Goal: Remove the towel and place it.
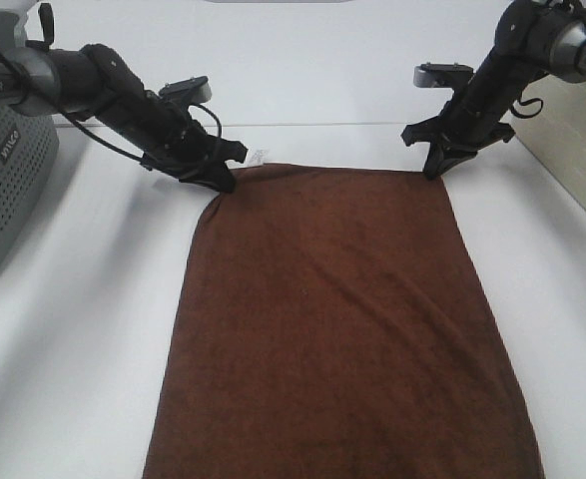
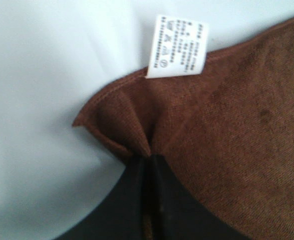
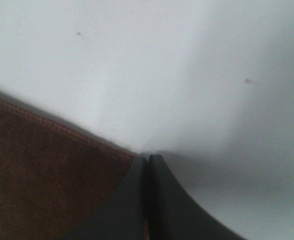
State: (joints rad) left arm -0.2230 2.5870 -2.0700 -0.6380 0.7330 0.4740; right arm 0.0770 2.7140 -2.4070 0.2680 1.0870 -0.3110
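Note:
The dark reddish-brown towel (image 1: 342, 319) lies spread flat on the white table, its near end running off the bottom of the exterior view. A small white label (image 1: 259, 157) sticks out at its far left corner. My left gripper (image 1: 223, 185) is shut on that corner. In the left wrist view the cloth (image 2: 237, 140) puckers into a fold where the black fingertips (image 2: 149, 157) meet, just below the label (image 2: 177, 47). My right gripper (image 1: 432, 172) is shut on the far right corner. There the closed tips (image 3: 148, 159) sit at the towel (image 3: 46, 175) edge.
A grey perforated basket (image 1: 3, 190) stands at the left edge of the table. A beige panel (image 1: 572, 170) runs along the right side. White tabletop (image 1: 83, 329) shows on both sides of the towel and behind it.

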